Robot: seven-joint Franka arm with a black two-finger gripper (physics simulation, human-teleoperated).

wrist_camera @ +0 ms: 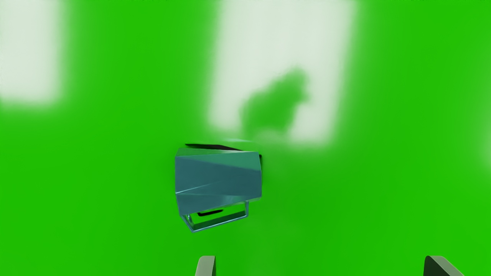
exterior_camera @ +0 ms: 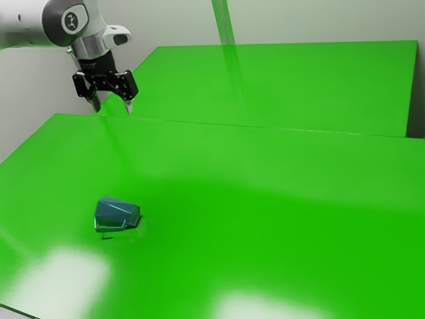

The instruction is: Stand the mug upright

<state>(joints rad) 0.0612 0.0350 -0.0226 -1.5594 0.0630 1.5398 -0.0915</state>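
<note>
Spreading from the left side of the exterior view to its right and down to the bottom edge, the glossy green table point(exterior_camera: 265, 219) takes up most of the frame. Behind it, across the upper middle and upper right, lies a second green panel point(exterior_camera: 312, 86), met by a thin seam. A pale wall point(exterior_camera: 332, 20) stands along the top, with a narrow green strip point(exterior_camera: 221, 20) running down it near the top centre. The arm point(exterior_camera: 20, 25), white and grey, enters at the upper left, and the black gripper point(exterior_camera: 113, 108) hangs from it, pointing down, raised above the table and well apart from the mug. The gripper is open, its two fingers point(wrist_camera: 206, 267) standing wide of each other. White glare point(exterior_camera: 60, 286) lies on the table at the lower left and bottom centre.

The mug point(exterior_camera: 116, 214), blue-green and faceted, is on its side on the table, left of centre in the lower half of the frame. Its wider end faces the left. Its handle point(wrist_camera: 221, 223), a thin angular loop, is on the side toward the bottom of the exterior view; in the wrist view it is on the mug's side nearer the fingers. A narrow dark shadow point(wrist_camera: 207, 146) runs along the mug's opposite side.
</note>
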